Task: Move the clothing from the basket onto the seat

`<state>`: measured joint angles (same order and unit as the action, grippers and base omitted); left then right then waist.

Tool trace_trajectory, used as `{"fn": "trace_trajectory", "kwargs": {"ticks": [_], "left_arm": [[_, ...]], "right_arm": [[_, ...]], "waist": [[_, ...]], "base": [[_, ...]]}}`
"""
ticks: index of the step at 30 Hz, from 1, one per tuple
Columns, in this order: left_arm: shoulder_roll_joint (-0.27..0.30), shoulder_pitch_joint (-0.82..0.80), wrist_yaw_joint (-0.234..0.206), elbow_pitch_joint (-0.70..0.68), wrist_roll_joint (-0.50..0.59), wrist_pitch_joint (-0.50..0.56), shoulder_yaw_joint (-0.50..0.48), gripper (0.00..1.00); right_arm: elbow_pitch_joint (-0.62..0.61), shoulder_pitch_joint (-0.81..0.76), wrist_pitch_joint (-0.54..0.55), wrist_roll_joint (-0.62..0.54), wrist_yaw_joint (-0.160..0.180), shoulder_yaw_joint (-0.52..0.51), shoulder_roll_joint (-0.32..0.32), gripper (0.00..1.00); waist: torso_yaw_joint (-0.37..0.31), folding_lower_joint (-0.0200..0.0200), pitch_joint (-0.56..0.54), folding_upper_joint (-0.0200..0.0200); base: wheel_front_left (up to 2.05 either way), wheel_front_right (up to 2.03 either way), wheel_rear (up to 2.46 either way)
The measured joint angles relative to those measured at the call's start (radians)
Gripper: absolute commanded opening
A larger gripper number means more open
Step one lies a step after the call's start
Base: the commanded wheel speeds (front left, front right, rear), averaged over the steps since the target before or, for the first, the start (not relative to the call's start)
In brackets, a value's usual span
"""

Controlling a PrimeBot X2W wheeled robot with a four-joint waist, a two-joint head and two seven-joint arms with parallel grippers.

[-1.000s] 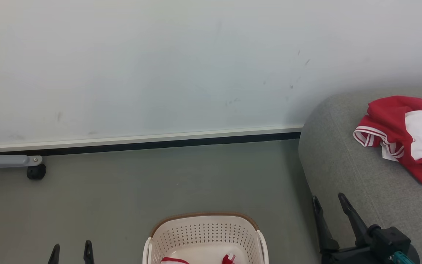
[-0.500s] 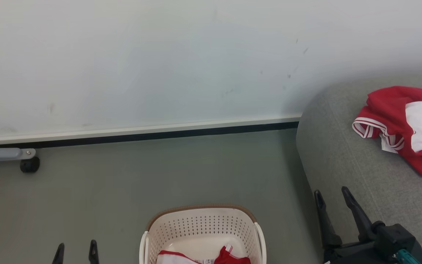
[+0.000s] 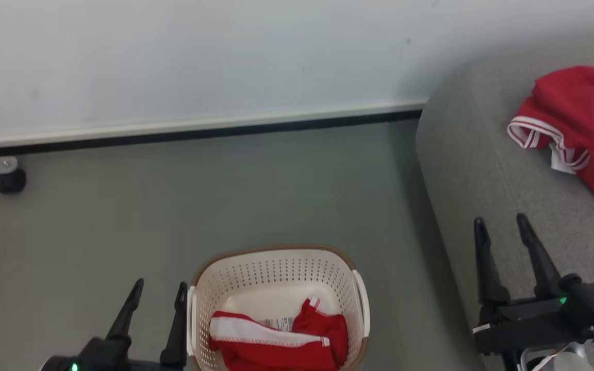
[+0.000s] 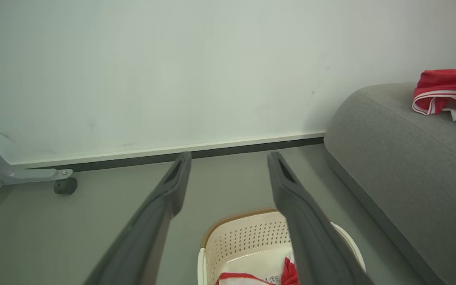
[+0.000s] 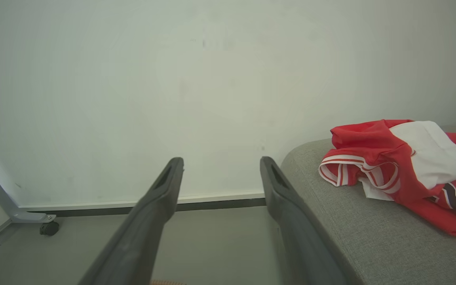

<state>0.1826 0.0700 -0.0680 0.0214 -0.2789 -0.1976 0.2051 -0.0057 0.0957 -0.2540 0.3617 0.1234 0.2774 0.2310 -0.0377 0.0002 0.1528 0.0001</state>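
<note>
We read no legible text: the white tag point(image 3: 277, 323) on the clothing point(image 3: 256, 348) at 6 o'clock is too small, and the navy lettering point(image 5: 455, 196) at 3 o'clock is cut off.

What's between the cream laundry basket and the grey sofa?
Bare grey floor, in the head view, separates the cream perforated basket from the grey fabric sofa.

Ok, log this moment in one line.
left gripper: open, empty | right gripper: open, empty | basket: red garment inside | sofa: second red garment on top
</note>
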Motion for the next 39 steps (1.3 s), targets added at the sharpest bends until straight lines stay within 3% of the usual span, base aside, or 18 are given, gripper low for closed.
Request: {"fn": "trace_trajectory", "kwargs": {"ticks": [19,32,39], "left_arm": [[0.002,-0.357,0.140,0.333,0.124,0.122,0.187,1.00],[0.005,-0.576,0.183,0.552,0.236,0.225,0.315,1.00],[0.015,-0.680,0.185,0.635,0.271,0.257,0.357,1.00]], "right_arm": [[-0.096,0.158,-0.003,-0.047,0.001,-0.077,0.007,1.00],[-0.180,0.274,-0.003,-0.061,0.001,-0.111,0.003,1.00],[-0.212,0.321,-0.003,-0.073,0.001,-0.118,-0.010,1.00]], "waist": [[-0.058,0.0001,0.274,0.0001],[-0.109,0.0000,0.484,0.0002],[-0.128,0.0000,0.604,0.0002]], "base": [[0.00,0.00,0.00],[0.00,0.00,0.00],[0.00,0.00,0.00]]}}
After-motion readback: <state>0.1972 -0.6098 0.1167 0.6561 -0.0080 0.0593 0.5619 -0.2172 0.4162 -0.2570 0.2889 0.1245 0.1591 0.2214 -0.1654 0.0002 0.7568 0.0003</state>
